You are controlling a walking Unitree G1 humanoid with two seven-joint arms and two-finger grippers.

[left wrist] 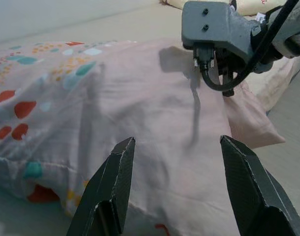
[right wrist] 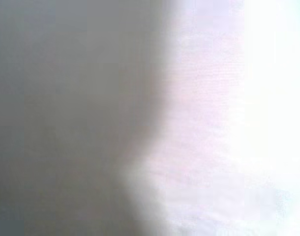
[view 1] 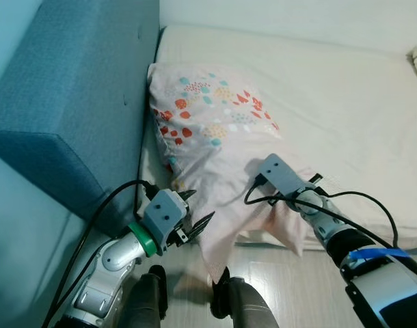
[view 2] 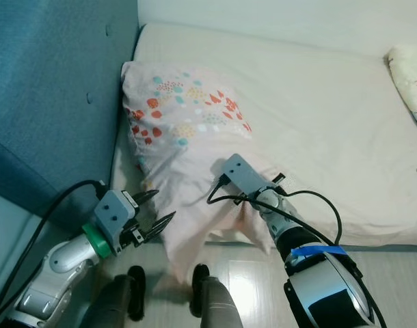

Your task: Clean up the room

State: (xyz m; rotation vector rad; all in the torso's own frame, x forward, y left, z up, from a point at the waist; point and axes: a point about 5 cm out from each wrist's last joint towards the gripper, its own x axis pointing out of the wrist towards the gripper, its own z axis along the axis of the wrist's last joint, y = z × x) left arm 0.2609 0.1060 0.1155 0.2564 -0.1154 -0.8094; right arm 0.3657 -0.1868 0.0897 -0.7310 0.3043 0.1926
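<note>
The pillow is soft pink cloth with a few wrinkles and colored spots. The bed has smooth, matt, cream cloth. The headboard is rough blue cloth. The floor is pale, shiny wood. The left tool has black, matt fingers.

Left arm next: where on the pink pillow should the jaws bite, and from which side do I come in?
Probably take the pink pillow at its loose corner hanging off the mattress edge, coming from the floor side. The fabric there is thin and free on both faces. The left gripper already sits open beside it; the right gripper is pressed into the pillow's other near corner.
</note>
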